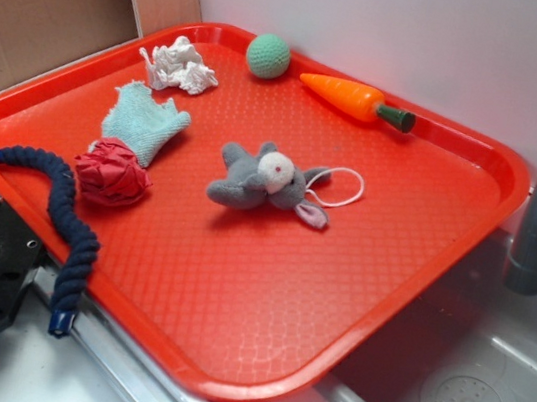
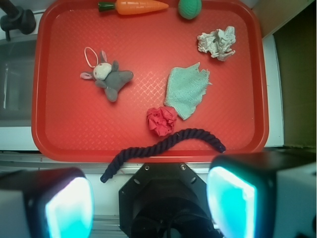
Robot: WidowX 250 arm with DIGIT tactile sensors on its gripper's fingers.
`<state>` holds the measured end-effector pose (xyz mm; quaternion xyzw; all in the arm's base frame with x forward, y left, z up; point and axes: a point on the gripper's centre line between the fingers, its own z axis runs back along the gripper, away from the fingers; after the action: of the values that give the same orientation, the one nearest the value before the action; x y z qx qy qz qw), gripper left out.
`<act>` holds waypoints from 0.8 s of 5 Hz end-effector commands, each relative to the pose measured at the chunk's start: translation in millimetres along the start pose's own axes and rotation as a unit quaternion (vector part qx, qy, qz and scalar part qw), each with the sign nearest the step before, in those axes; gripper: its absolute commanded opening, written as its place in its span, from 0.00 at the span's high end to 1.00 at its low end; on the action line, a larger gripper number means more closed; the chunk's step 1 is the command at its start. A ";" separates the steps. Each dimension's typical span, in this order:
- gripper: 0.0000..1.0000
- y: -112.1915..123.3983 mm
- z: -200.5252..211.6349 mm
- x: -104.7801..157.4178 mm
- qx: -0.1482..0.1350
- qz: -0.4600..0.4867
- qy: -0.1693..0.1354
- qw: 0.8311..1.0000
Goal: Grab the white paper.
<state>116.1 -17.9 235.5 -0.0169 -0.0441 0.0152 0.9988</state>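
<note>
Far across the tray from the gripper [image 2: 148,203]: white paper [image 2: 217,42].

Both views are brightly and evenly lit, with soft, short shadows under the small objects. In the exterior view a pale glare washes the glossy red plastic tray [image 1: 408,283] toward its near corner at lower centre, and the picture is slightly grainy. In the wrist view the two gripper fingers [image 2: 233,201] at the bottom edge are blurred, their inner faces glowing cyan, while the tray stays sharp.
</note>
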 end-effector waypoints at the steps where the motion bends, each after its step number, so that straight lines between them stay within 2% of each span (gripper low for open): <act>1: 0.00 0.0 0.0 0.0 0.000 0.000 0.000 1.000; 2: 0.00 9.4 -8.2 7.6 -0.028 0.099 -0.027 0.994; 3: 0.00 18.9 -19.2 16.5 -0.025 0.161 -0.042 0.986; 4: 0.00 39.1 -44.0 33.6 -0.016 0.253 -0.078 0.964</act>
<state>150.9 18.5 187.2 -0.0412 -0.1050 0.2646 0.9577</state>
